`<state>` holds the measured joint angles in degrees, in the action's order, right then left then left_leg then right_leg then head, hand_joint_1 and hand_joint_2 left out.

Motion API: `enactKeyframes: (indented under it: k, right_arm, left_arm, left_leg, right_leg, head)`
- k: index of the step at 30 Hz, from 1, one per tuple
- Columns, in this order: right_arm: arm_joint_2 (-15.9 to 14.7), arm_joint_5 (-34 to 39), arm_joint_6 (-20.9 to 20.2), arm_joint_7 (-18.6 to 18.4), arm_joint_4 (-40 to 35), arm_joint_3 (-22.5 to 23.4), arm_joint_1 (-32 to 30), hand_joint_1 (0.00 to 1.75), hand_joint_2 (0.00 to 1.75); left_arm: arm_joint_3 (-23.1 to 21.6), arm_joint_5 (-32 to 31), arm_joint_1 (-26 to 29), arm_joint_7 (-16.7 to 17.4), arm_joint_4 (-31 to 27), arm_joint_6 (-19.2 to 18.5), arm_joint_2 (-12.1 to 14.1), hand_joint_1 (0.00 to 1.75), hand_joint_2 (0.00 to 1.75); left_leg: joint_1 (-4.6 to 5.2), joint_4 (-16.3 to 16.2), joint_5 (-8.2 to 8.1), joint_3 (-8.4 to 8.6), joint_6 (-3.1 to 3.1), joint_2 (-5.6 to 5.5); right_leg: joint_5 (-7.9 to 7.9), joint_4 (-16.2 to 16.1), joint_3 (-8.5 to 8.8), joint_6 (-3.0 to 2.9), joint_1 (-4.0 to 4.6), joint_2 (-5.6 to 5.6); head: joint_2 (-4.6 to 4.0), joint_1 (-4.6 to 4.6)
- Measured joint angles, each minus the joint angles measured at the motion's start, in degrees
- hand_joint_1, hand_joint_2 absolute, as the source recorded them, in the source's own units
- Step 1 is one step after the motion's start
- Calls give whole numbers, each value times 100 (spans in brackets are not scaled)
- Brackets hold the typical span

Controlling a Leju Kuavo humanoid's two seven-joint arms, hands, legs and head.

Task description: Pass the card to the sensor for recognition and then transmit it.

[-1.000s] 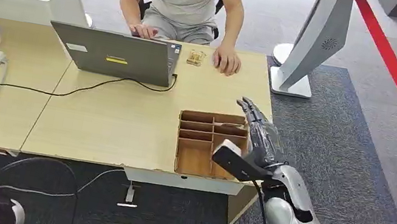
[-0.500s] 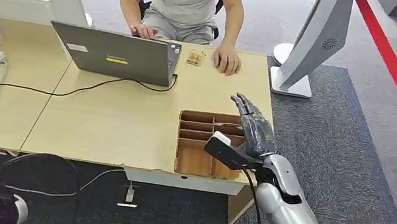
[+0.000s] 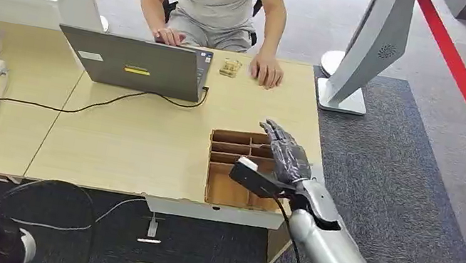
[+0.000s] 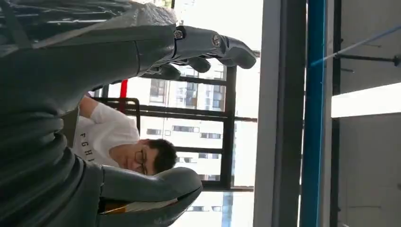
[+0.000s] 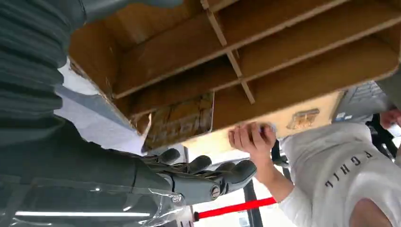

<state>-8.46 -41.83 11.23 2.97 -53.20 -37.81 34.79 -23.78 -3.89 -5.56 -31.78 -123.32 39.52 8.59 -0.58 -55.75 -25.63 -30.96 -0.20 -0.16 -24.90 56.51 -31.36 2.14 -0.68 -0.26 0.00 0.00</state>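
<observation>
Card (image 5: 177, 120): right wrist view, a flat mottled-brown rectangle lying in an end compartment of the slatted wooden box (image 5: 283, 56).
Head view: right hand (image 3: 287, 159) over the box, dark fingers straight, apart, empty; pale smooth table (image 3: 141, 144).
Left wrist view: left hand (image 4: 71, 94) spread, grasping nothing.
</observation>
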Motion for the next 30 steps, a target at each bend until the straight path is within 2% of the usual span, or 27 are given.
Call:
enactKeyframes:
  k: [1,2,4,5,10,11,14,25,26,28,29,30]
  right_arm:
    - [22,0,2,7,86,-35,7,110,175]
    - [31,-2,17,13,131,-48,20,157,175]
    - [50,0,39,20,252,-74,81,159,175]
    - [61,0,59,31,317,-87,103,169,175]
    - [94,26,103,66,446,-98,166,175,175]
    - [96,37,111,74,470,-101,177,169,175]
    - [114,116,192,105,525,-107,199,168,175]
    - [186,326,317,166,663,-142,264,168,175]
    - [186,337,323,166,665,-144,264,161,175]
    - [186,345,334,166,665,-151,262,161,175]
    - [186,350,337,166,665,-153,262,150,175]
    - [186,361,341,166,665,-157,261,101,175]
  left_arm:
    - [0,0,3,-4,0,0,-2,0,175]
    - [0,0,7,-11,0,0,-2,0,175]
    - [0,9,15,-15,7,0,-2,0,175]
    - [0,11,17,-17,9,0,-2,0,175]
    - [0,28,29,-77,11,0,-4,0,175]
    - [0,37,32,-87,11,0,-4,0,175]
    - [0,61,43,-133,15,2,-7,0,175]
    - [0,96,42,-142,46,0,-7,0,175]
    - [0,98,42,-142,57,2,-7,0,175]
    - [0,98,42,-129,66,0,-7,0,175]
    - [0,96,42,-120,68,0,-7,0,175]
    - [0,96,42,-109,68,0,-7,0,175]
  left_leg:
    - [0,0,0,1,0,1]
    - [0,0,0,1,0,0]
    - [1,0,0,3,0,1]
    - [0,0,0,4,0,1]
    - [0,0,2,7,-1,1]
    - [0,0,2,8,-1,1]
    - [0,0,4,8,0,1]
    - [0,-1,4,8,0,1]
    - [0,-1,4,8,0,1]
    - [0,-1,4,8,0,1]
    - [0,-1,4,8,0,1]
    - [0,-1,4,8,0,1]
  right_leg:
    - [0,0,0,0,0,0]
    - [0,0,1,0,0,0]
    - [0,-1,1,0,-1,1]
    - [0,-1,2,0,-1,1]
    - [1,-1,5,0,-1,1]
    - [1,-1,5,0,0,1]
    - [1,0,6,0,0,1]
    - [1,0,5,0,0,1]
    - [1,0,5,0,0,1]
    - [1,0,5,0,0,1]
    - [1,0,5,0,0,1]
    - [1,-1,5,0,0,1]
  head:
    - [0,2]
    - [0,2]
    - [0,2]
    - [0,2]
    - [0,2]
    - [0,2]
    - [0,2]
    - [0,2]
    - [0,2]
    - [0,2]
    - [0,2]
    - [0,2]
